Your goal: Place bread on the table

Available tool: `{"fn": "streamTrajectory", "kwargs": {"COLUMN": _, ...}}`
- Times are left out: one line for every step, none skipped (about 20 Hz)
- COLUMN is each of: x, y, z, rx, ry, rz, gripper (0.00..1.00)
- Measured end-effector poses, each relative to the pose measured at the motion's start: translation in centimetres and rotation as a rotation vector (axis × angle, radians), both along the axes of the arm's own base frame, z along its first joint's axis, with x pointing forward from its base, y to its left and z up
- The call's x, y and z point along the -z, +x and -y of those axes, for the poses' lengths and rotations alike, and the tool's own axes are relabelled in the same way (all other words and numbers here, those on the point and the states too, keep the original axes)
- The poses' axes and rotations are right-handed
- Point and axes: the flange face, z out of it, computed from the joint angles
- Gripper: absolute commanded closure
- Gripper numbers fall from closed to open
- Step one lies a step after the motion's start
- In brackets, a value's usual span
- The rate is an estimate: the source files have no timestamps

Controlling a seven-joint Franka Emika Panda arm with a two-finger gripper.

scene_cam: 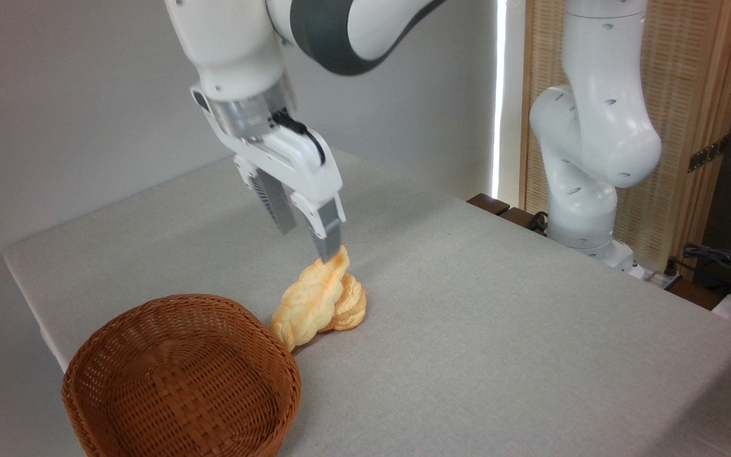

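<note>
Bread (307, 303): lay slantwise on table (499, 317), leaning on bun (349, 303), beside basket (181, 374).
Pincer (307, 238): spread apart, empty, directly above bread's browned tip.

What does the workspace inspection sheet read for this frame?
Surface: table, light grey cloth.
Job's things: bread out of the basket, leaning on a small round bun, lower end on the cloth.
Clutter: wicker basket, nothing in it.
Grippers: gripper above the bread; jaws apart, the nearer one at the browned tip.
Cables: dark cables at the right edge.
Surroundings: arm base, wooden panel.
</note>
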Motion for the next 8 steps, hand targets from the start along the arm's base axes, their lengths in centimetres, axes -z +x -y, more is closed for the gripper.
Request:
{"fn": "streamTrajectory", "kwargs": {"x": -0.5, "y": 0.3, "z": -0.1, "rx": 0.005, "ry": 0.002, "rz": 0.024, "gripper": 0.00}}
{"fn": "streamTrajectory", "kwargs": {"x": -1.5, "y": 0.8, "z": -0.2, "rx": 0.013, "ry": 0.009, "rz": 0.075, "gripper": 0.00}}
{"fn": "streamTrajectory", "kwargs": {"x": -2.3, "y": 1.3, "z": -0.3, "rx": 0.015, "ry": 0.015, "rz": 0.123, "gripper": 0.00}}
{"fn": "streamTrajectory", "kwargs": {"x": -3.0, "y": 1.7, "z": -0.5, "rx": 0.013, "ry": 0.018, "rz": 0.164, "gripper": 0.00}}
{"fn": "streamTrajectory", "kwargs": {"x": -3.4, "y": 2.0, "z": -0.7, "rx": 0.008, "ry": 0.019, "rz": 0.192, "gripper": 0.00}}
{"fn": "streamTrajectory", "kwargs": {"x": -3.6, "y": 2.2, "z": -0.9, "rx": 0.005, "ry": 0.019, "rz": 0.201, "gripper": 0.00}}
{"fn": "streamTrajectory", "kwargs": {"x": -3.6, "y": 2.3, "z": -1.2, "rx": 0.001, "ry": 0.020, "rz": 0.209, "gripper": 0.00}}
{"fn": "streamTrajectory", "kwargs": {"x": -3.7, "y": 2.3, "z": -1.3, "rx": -0.001, "ry": 0.020, "rz": 0.210, "gripper": 0.00}}
